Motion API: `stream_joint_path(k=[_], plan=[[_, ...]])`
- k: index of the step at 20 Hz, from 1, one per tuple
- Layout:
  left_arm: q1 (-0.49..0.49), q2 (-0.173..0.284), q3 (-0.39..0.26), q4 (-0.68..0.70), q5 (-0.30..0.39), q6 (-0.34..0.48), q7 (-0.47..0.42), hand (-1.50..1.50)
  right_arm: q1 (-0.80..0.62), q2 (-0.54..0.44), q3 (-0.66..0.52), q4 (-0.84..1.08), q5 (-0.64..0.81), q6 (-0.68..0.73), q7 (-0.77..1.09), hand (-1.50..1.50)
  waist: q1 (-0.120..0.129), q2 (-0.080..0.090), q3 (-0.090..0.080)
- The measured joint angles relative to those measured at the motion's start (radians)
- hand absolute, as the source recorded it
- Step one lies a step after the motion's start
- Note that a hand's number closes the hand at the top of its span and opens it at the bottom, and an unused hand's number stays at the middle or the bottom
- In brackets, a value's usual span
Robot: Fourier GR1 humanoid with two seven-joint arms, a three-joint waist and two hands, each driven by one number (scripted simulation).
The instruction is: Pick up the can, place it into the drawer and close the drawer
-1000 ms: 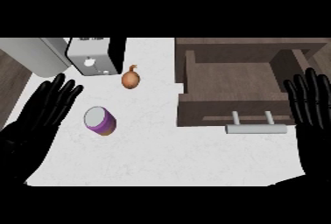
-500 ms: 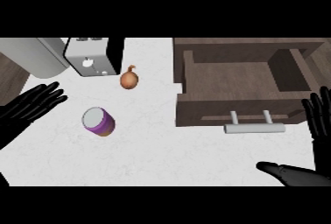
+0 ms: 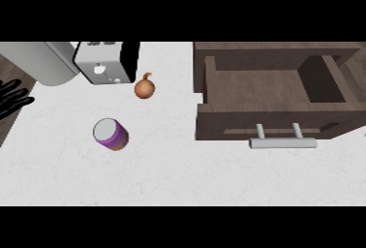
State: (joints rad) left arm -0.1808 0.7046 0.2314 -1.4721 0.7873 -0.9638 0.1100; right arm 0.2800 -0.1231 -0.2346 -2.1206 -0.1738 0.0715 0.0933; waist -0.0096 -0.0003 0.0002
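A purple can (image 3: 111, 134) with a pale silver top stands on the white counter at centre left. At the right the dark wooden drawer (image 3: 214, 92) is pulled open and empty, its grey bar handle (image 3: 282, 142) facing me. Only the fingertips of my left hand (image 3: 13, 97) show at the left edge, straight and spread, well to the left of the can and apart from it. My right hand is out of the picture.
A brown onion (image 3: 145, 88) lies above the can. A silver toaster (image 3: 106, 62) and a grey rounded appliance (image 3: 39, 62) stand at the back left. The counter's dark left edge (image 3: 7, 131) runs below my left hand.
Both hands have drawn outward. The right hand has left the view and the left has slid to the left edge. The view has shifted slightly; can, onion and drawer stay put.
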Motion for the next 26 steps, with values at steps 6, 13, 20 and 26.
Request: stream_joint_path(k=[6, 13, 20, 26], plan=[[-0.051, 0.026, -0.019, 0.087, 0.108, 0.024, 0.088, -1.5, 0.029, -0.01, -0.059, 0.006, -0.052, 0.053, -0.017, -1.5, 0.0, 0.0, 0.0], [-0.072, 0.054, -0.077, 0.131, 0.29, 0.071, 0.228, -1.5, 0.09, -0.01, -0.115, -0.009, -0.096, 0.115, -0.034, -1.5, 0.001, -0.001, 0.001], [-0.099, 0.003, -0.117, 0.126, 0.317, 0.134, 0.312, -1.5, 0.125, -0.015, -0.195, -0.017, -0.175, 0.186, -0.033, -1.5, 0.001, -0.001, 0.0], [-0.141, -0.086, -0.127, 0.164, 0.222, 0.153, 0.315, -1.5, 0.135, -0.008, -0.245, -0.005, -0.197, 0.236, -0.04, -1.5, 0.0, 0.0, 0.0]])
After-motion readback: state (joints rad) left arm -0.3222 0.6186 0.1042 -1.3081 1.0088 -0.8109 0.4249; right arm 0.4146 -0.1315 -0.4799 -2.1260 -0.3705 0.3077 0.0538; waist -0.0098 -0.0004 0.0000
